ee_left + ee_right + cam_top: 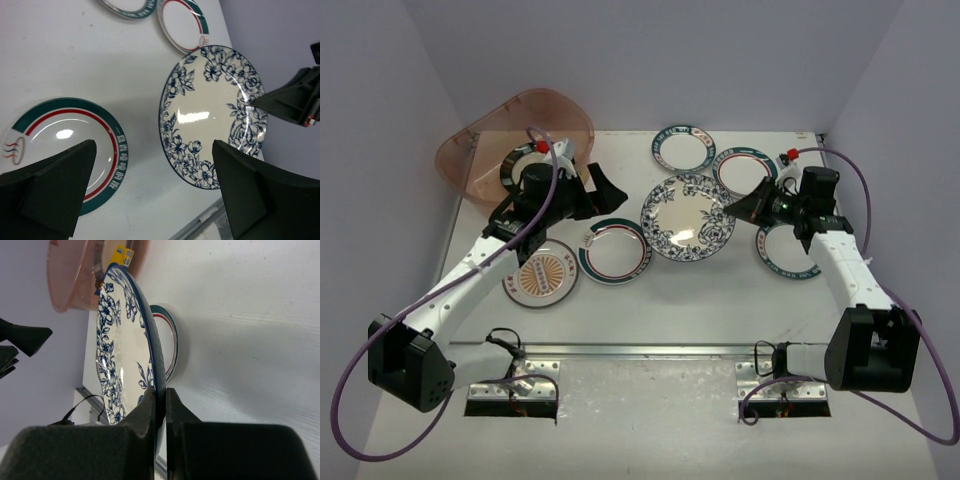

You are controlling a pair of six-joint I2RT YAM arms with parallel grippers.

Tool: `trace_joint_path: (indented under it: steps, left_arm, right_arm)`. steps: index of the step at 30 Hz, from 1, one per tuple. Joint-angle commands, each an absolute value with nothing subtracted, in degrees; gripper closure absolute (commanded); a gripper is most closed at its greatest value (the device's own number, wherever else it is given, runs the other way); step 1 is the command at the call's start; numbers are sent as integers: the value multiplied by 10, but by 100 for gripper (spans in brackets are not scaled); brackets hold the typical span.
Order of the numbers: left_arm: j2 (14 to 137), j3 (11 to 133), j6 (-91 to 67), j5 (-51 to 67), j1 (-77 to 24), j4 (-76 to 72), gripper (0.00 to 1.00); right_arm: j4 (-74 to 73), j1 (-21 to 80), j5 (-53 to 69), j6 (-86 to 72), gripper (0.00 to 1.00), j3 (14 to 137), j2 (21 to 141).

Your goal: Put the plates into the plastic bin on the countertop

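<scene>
Black-rimmed plate [508, 172] in the plastic bin [470, 150] mostly hidden under the left arm [470, 270], orange sunburst plate [546, 282] with far-left edge covered too, right teal-rimmed plate [782, 262] half under the right arm [845, 262], rim lettering unreadable

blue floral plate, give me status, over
Right end effector shut on rim of round blue floral plate. Left end effector open, empty. Translucent pink plastic bin far left; left arm sits between.

Both arms [460, 280] are white with black joints, purple cables [868, 205].
</scene>
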State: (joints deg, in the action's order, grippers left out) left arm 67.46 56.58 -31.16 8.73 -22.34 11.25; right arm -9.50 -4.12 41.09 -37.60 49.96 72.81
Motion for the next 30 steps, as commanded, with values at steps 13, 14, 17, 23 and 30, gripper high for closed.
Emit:
trace_joint_path:
  steps: [13,14,17,23,30]
  left_arm:
    - [779,577,-346,315,-234,-69,66]
    - [781,577,-350,325,-234,-79,71]
    - [786,581,-358,354,-234,-101,82]
    - [808,580,-410,431,-233,-206,100]
    - [770,589,-455,345,-192,-186,100]
  right_arm:
    - [167,-33,620,-541,100,525,744]
    - [172,-33,620,-543,100,521,745]
    - [188,-31,625,-552,100,512,748]
    - [228,-30,638,-575,100,499,753]
    - [210,-41,626,-563,1,485,760]
